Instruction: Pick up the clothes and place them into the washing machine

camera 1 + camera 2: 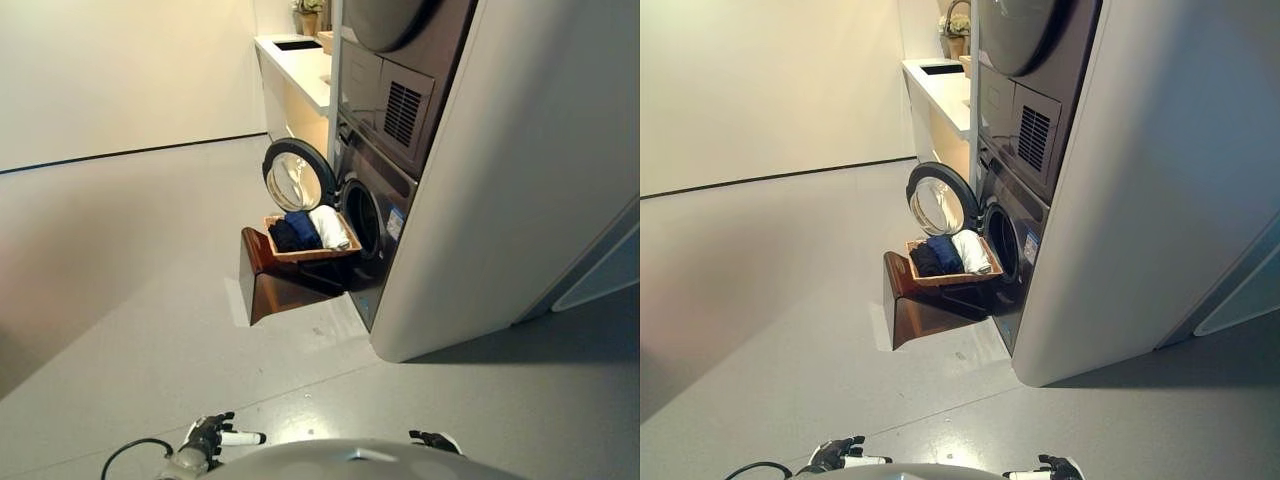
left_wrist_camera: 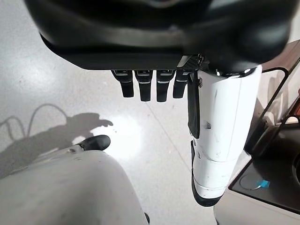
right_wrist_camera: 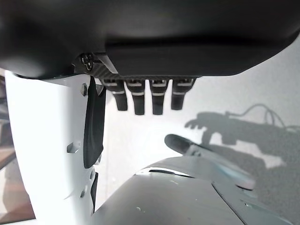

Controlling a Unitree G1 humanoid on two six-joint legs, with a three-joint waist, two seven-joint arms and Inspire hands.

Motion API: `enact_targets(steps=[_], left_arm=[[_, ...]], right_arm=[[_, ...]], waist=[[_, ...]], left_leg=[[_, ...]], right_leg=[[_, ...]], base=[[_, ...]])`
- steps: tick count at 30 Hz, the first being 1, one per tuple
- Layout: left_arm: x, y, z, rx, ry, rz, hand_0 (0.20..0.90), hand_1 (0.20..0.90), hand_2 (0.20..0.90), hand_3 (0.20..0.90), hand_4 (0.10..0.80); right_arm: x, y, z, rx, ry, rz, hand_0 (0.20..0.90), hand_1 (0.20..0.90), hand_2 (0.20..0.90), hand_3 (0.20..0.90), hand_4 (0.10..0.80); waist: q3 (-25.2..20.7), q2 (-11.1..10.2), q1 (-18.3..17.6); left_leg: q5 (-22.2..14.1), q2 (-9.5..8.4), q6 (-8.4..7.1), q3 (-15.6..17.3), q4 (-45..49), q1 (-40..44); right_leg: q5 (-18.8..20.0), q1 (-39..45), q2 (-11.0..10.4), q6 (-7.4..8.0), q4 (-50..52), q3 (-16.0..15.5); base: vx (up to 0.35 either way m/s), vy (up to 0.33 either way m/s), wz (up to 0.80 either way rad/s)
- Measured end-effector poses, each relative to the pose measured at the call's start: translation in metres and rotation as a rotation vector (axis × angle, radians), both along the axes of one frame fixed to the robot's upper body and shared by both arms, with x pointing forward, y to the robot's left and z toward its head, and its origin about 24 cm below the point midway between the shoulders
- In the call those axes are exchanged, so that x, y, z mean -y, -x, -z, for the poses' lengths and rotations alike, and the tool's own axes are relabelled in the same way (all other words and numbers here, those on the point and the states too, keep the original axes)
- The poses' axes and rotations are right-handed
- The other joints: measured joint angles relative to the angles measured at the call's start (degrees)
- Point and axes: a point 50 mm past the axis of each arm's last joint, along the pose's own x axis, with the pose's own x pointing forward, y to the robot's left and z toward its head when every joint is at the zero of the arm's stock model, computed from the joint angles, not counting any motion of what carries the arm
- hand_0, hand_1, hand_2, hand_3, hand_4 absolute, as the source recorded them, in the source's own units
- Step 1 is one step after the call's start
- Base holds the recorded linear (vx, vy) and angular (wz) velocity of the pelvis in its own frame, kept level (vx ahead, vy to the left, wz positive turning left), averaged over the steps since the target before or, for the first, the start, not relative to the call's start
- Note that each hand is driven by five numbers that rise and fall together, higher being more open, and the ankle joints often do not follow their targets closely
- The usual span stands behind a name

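Rolled clothes lie in a brown basket (image 1: 285,255) on a brown stand in front of the washing machine (image 1: 385,215): a black roll (image 1: 282,236), a dark blue roll (image 1: 303,229) and a white roll (image 1: 330,228). The machine's round door (image 1: 297,178) stands swung open to the left. My left hand (image 1: 207,436) hangs low at the bottom edge, far from the basket, fingers (image 2: 150,86) straight and empty. My right hand (image 1: 435,440) also hangs low at the bottom edge, fingers (image 3: 145,98) straight, holding nothing.
A dryer (image 1: 400,90) is stacked above the washer inside a tall white cabinet (image 1: 510,190). A white counter (image 1: 300,60) with a plant runs along the far wall. Grey floor (image 1: 130,300) stretches between me and the basket.
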Motion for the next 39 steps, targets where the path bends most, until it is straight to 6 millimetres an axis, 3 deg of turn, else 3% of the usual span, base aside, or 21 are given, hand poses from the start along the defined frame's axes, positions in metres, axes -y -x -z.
enact_targets(steps=[31,34,37,38,39], left_arm=[[0.005,-0.005,0.0,0.01,0.005,0.028,0.9,0.9,0.9,0.9,0.8],[0.005,-0.012,-0.001,0.028,0.008,0.013,0.9,0.9,0.9,0.9,0.8],[0.004,-0.016,-0.002,0.04,0.012,-0.004,0.9,0.9,0.9,0.9,0.8],[0.005,-0.022,-0.003,0.055,0.019,-0.006,0.9,0.9,0.9,0.9,0.8],[0.007,-0.038,-0.007,0.093,0.024,-0.003,0.9,0.9,0.9,0.9,0.8]], right_arm=[[0.006,-0.015,-0.003,0.0,0.024,-0.083,0.9,0.9,0.9,0.9,0.8],[0.007,-0.02,-0.004,0.011,0.029,-0.067,0.9,0.9,0.9,0.9,0.8],[0.009,-0.023,-0.005,0.025,0.027,-0.034,0.9,0.9,0.9,0.9,0.8],[0.01,-0.025,-0.005,0.036,0.023,-0.014,0.9,0.9,0.9,0.9,0.8],[0.012,-0.033,-0.007,0.061,0.021,0.005,0.9,0.9,0.9,0.9,0.8]], waist=[[0.9,1.0,0.3],[2.3,0.9,0.2],[3.1,0.7,-0.1],[3.9,0.2,-0.5],[6.7,-0.6,-1.3]], left_leg=[[0.1,-0.09,0.0,-1.1,0.0,-3.2],[0.4,-0.98,0.36,-1.2,0.7,-4.0],[-0.1,-2.08,1.35,-2.1,1.0,-3.6],[-0.7,-2.81,1.97,-2.5,1.9,-3.4],[-4.7,-5.39,3.94,-1.9,9.5,-5.0]], right_leg=[[-0.4,-2.3,-0.4,-0.04,0.3,-1.3],[-0.8,-3.5,-0.9,0.31,1.5,-1.4],[-4.5,-5.7,-2.6,1.37,9.0,-1.4],[-5.9,-6.4,-3.6,1.83,12.4,-1.4],[-8.6,-8.4,-6.0,3.12,20.5,-0.2]], base=[[0.016,0.022,0.03],[0.129,0.164,0.04],[0.181,0.157,0.16],[0.187,0.166,0.38],[0.264,0.181,0.35]])
